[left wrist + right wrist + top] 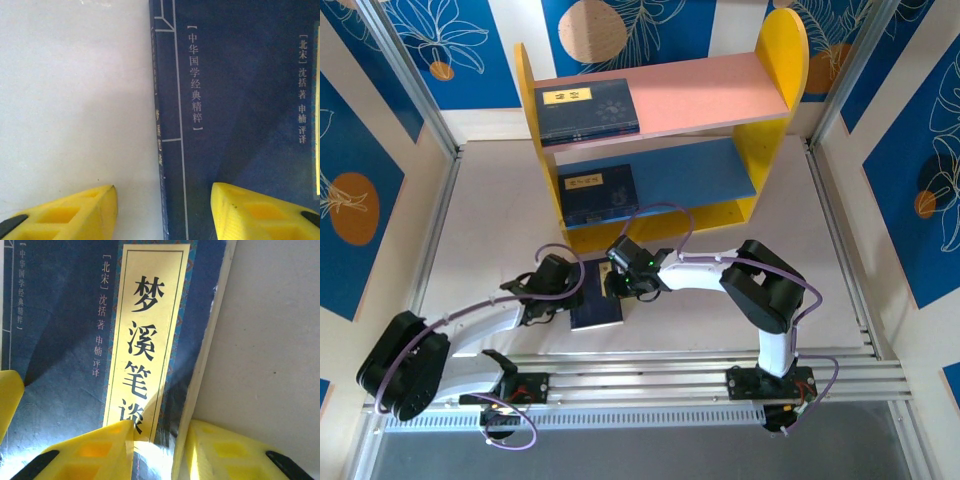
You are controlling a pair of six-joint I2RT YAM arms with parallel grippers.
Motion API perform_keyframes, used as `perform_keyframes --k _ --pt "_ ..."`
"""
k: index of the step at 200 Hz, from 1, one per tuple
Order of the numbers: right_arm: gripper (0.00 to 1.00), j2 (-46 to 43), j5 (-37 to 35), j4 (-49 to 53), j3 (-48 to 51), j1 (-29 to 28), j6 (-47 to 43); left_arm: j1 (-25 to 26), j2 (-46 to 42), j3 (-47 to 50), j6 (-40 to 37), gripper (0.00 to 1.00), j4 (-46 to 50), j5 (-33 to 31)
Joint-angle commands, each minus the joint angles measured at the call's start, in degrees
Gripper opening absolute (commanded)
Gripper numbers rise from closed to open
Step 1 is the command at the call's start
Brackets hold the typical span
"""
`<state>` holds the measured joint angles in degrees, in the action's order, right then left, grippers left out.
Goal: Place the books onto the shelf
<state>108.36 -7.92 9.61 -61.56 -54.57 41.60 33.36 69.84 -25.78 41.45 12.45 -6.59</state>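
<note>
Book (pixel 597 308) flat on table (pixel 480 230) btwn both arms: thin, light, cover prob. slick & bendy, so take it by an edge. L gripper (pixel 164 186) jaws apart, straddling spine. R gripper (pixel 161 424) pinched on fore-edge by label (pixel 150 340): 梦溪笔谈; beside it [北宋] 沈括 著, 中华国学经典精粹. Farther: shelf (pixel 790 60), 1 bk on pink board (pixel 720 85), 1 on blue board (pixel 700 170).

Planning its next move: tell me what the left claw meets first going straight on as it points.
Probably the book: its spine edge lies between the fingers of the left claw, one over cover, one over table; depth unclear.
</note>
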Motion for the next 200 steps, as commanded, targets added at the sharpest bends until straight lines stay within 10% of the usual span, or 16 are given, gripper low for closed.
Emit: perform_keyframes --k 1,200 --pt "0.31 8.98 13.31 0.72 2.87 -4.56 0.5 -0.16 3.78 0.55 -0.85 0.51 -8.83 9.12" --pt "0.3 10.01 16.93 -3.09 0.75 -5.13 1.55 3.34 -10.06 -2.1 5.93 0.49 -14.97 18.37"
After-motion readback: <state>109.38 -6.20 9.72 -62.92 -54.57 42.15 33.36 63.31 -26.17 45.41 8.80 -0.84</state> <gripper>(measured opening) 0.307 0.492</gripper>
